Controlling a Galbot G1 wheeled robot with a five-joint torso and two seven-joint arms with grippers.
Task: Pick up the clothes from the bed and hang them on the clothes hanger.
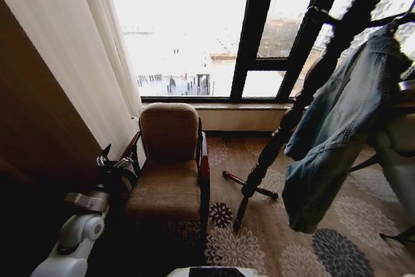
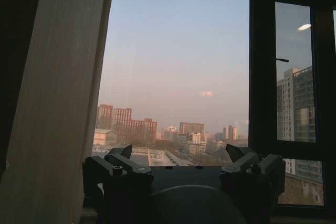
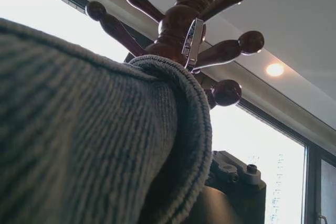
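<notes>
You are at the hanging step: the denim jacket (image 1: 337,128) is off the bed and hangs at the right side of the room beside the dark wooden coat stand (image 1: 295,105), its hem clear of the patterned carpet (image 1: 272,238). In the right wrist view the jacket's fabric (image 3: 94,140) lies draped over the right gripper (image 3: 231,182), with a fold rising toward the stand's crown of knobbed pegs (image 3: 231,92). A metal piece (image 3: 192,43) sits against the stand's post there; whether it is a hook, and whether it already bears the jacket's weight, you cannot tell. The right gripper's jaws are clamped on the cloth, which hides them.

Your next move, by my judgement, calls for confirming that the garment is caught on a peg or hook before you ease the right arm away; otherwise the jacket may slide to the floor.

The left gripper (image 2: 184,161) rests low at the left, fingers apart and empty, facing the window (image 2: 178,66) beside the curtain (image 1: 84,63). The upholstered armchair (image 1: 170,167) stands under the window near that arm, and the stand's splayed feet (image 1: 249,189) lie between chair and jacket.
</notes>
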